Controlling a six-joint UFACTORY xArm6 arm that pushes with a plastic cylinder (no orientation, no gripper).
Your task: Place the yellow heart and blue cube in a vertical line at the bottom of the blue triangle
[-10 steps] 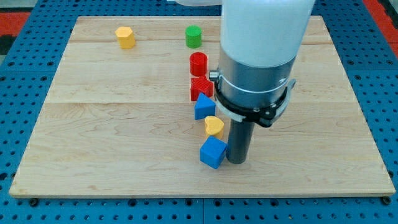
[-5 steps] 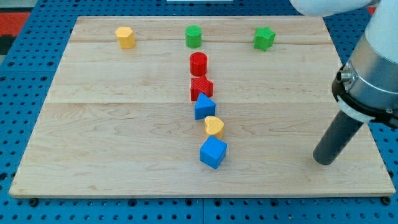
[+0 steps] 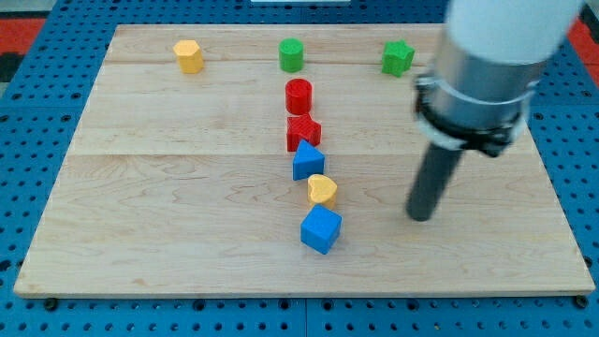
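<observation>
Camera view: wooden board [image 3: 168, 187] with my rod standing clear of a column of blocks.
My arm carries no claw, only the rod, so nothing is spread or pinched; my tip [image 3: 421, 218] rests on bare board. To its left, well apart, sit the blue cube [image 3: 321, 229], the yellow heart [image 3: 322, 190] just above it, and the blue triangle [image 3: 307, 160] above that, in a slightly slanted line. Further up are two red blocks [image 3: 302, 132] [image 3: 299, 95]; along the top edge lie a green star-like block [image 3: 397, 58], a green cylinder [image 3: 291, 55] and a yellow block [image 3: 188, 56].

Bright, even light; the arm [image 3: 487, 65] is motion-blurred (blocks stay sharp).
</observation>
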